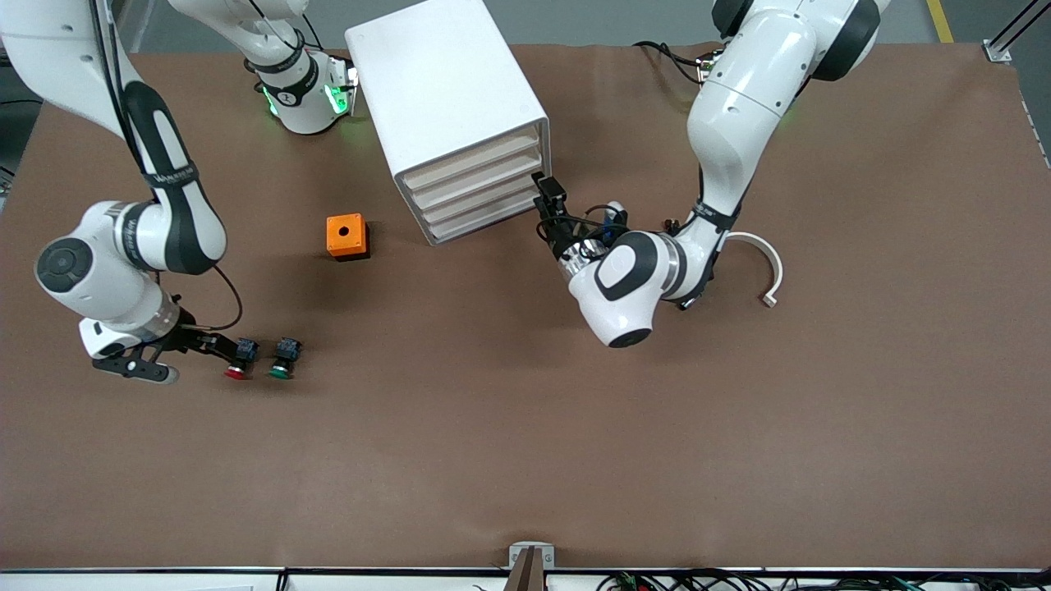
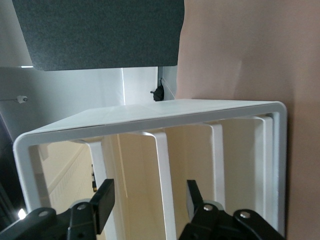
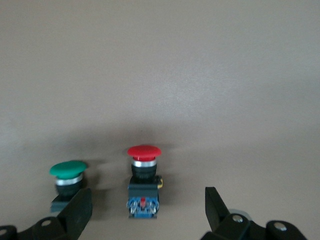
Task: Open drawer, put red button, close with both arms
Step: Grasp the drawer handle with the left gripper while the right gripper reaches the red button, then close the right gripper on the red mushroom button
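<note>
The white cabinet (image 1: pixel 447 98) stands at the back middle of the table with all four fronts shut. The drawer (image 1: pixel 470 162) is the highest front. My left gripper (image 1: pixel 548 195) is open just in front of the fronts, at the corner toward the left arm's end. In the left wrist view the fingers (image 2: pixel 102 204) straddle a white divider of the cabinet (image 2: pixel 165 112). The red button (image 1: pixel 239 361) lies on the table beside the green button (image 1: pixel 283 359). My right gripper (image 1: pixel 226 348) is open and well above the table near the red button (image 3: pixel 144 181), which lies untouched.
An orange box (image 1: pixel 346 236) with a round hole sits between the buttons and the cabinet. A white curved piece (image 1: pixel 762 264) lies beside the left arm's wrist. The green button (image 3: pixel 68 176) appears close to one finger in the right wrist view.
</note>
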### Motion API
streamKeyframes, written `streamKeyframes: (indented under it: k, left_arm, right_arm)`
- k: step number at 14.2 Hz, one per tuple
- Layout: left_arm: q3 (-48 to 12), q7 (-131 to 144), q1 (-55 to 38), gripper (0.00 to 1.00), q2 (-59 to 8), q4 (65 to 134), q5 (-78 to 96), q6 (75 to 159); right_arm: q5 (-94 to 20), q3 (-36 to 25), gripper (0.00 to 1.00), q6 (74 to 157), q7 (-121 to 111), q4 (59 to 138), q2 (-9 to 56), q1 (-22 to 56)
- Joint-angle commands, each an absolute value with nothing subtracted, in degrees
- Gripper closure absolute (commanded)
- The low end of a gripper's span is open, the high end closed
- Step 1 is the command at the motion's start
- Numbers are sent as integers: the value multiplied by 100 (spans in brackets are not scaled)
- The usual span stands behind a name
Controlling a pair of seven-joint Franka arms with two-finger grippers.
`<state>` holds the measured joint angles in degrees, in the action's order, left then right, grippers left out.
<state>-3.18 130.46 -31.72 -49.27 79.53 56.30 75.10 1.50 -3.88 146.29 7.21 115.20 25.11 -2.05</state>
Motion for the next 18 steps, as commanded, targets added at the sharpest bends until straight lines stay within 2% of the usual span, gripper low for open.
streamKeyframes:
  k: [1, 4, 9, 12, 15, 17, 18]
  left_arm:
    - [-272, 13157, -3357, 35, -5062, 7840, 5757, 7418]
    - [-272, 13157, -3498, 35, -5089, 7849, 5766, 7427]
    - [-272, 13157, -3744, 35, -5185, 7857, 5783, 7418]
    - [-273, 13140, -3884, 47, -5229, 7857, 5896, 7418]
    - [-272, 13122, -3946, 63, -5282, 7857, 6020, 7418]
    - [-272, 13105, -3955, 65, -5326, 7857, 6021, 7418]
    - [-272, 13113, -3955, 72, -5352, 7857, 6021, 7418]
  right_arm:
    - [132, -360, 0, 15071, 817, 11697, 2663, -220]
    - [-288, -352, 0, 15223, 896, 11856, 2698, -185]
    - [-352, -343, 0, 15240, 905, 11909, 2795, -158]
    - [-352, -343, 0, 15240, 1089, 11935, 2839, -80]
    - [-352, -352, 0, 15240, 1081, 12014, 2848, -44]
    - [-352, -343, 0, 15240, 1081, 12041, 2848, -44]
    - [-352, -351, 0, 15240, 1072, 12041, 2848, -44]
